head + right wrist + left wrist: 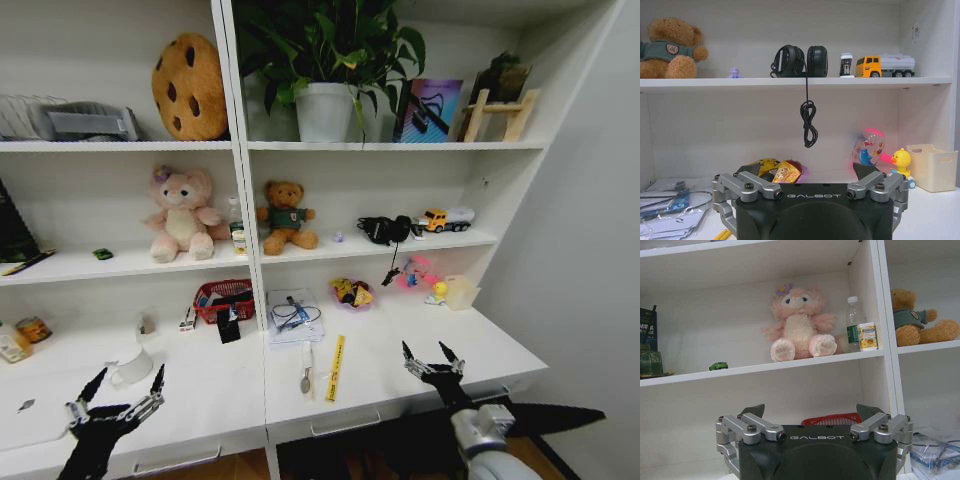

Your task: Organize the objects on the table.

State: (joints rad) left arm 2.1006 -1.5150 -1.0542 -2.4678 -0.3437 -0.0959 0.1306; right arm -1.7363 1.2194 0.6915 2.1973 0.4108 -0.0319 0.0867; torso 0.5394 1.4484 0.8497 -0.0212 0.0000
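White desk (420,345), joined to shelf unit: red basket (222,298) at back left of centre; bagged cables (293,318) beside it; yellow ruler (337,367) and a metal tool (306,378) near front edge; white mug (131,366) at left; snack packets (351,292), duck toy (439,291), cream bin (461,291) at back right. Tiny green toy car (718,366) on lower left shelf. Left gripper (112,395) over front left edge, fingers spread wide, empty. Right gripper (432,360) over front right edge, spread wide, empty.

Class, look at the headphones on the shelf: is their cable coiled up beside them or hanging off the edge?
Hanging: the headphones sit on the shelf while their cable drops below its edge.
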